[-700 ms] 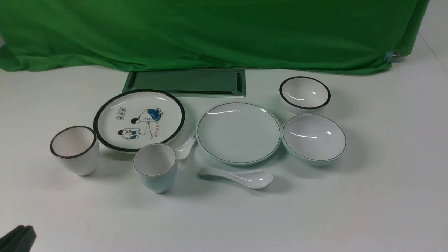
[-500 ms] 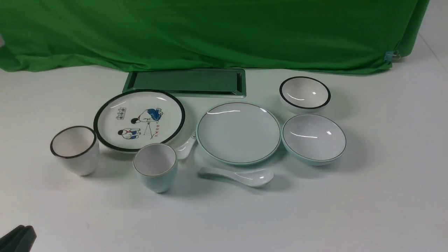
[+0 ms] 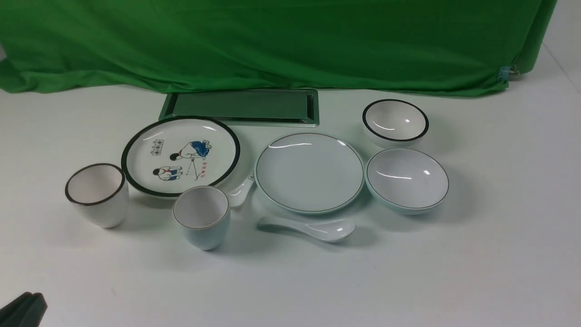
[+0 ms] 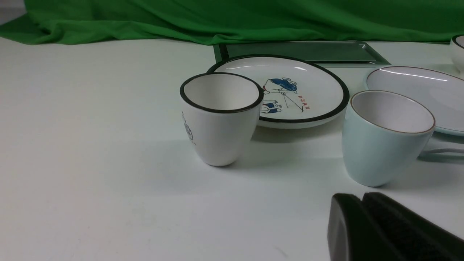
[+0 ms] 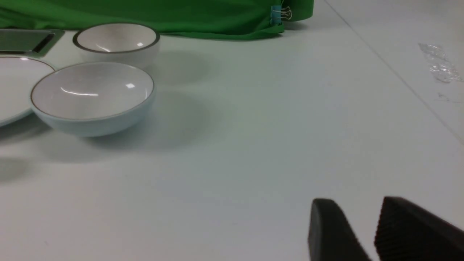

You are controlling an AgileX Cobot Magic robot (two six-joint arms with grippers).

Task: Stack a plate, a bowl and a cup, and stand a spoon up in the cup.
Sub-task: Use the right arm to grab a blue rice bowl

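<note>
Lying seemingly unmoved: spoon (image 3: 313, 230), cup (image 3: 201, 219)

front: high, from the robot's side, looks forward and down, sees whole table (image 3: 499, 272) up to green cloth (image 3: 272, 41) | left wrist: low, close, faces the cup (image 4: 377, 152) | right wrist: low, faces the bowl (image 5: 90, 90) | shared: both wrist views catch the plate (image 4: 417, 87) edge

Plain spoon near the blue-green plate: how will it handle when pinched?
Spoon looks glossy glazed ceramic: probably stiff, slippery, chip-prone. Its handle lies low on the table, likely hard to get under. The rounded scoop may rock or pivot if pushed.
</note>
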